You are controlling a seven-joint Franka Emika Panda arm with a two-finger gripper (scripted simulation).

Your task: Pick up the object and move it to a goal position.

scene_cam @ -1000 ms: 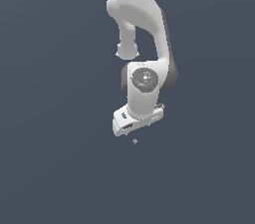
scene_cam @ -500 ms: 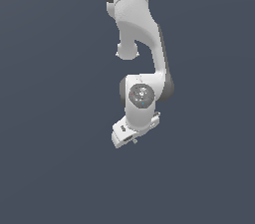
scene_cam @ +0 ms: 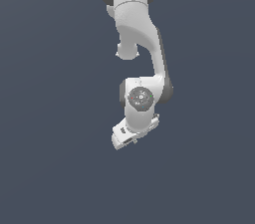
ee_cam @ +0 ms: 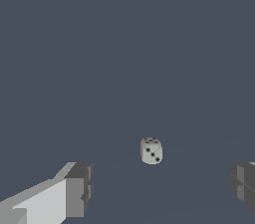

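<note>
Dice-like object (ee_cam: 151,150), pale grey with rounded corners and small black pips, is seen in the wrist view resting on a plain dark grey tabletop (ee_cam: 124,44). It lies between the two fingers of the pincer (ee_cam: 162,188) but somewhat beyond their tips, nearer the centre than either side, and is touched by neither finger. One finger (ee_cam: 79,188) is shown as a grey block on a white mount at one edge of that picture; the other finger (ee_cam: 241,180) is partly cut off at the opposite edge. The fingers are held wide apart, so the pincer is released and nothing is grasped.

In the exterior view, a white arm (scene_cam: 139,44) with dark joints is seen reaching down from the top of the picture, bent at a rounded wrist joint. The pincer (scene_cam: 124,141) is carried at its lower end, tilted toward the exterior view's left. The object cannot be made out in this view, being hidden or too small to tell.
</note>
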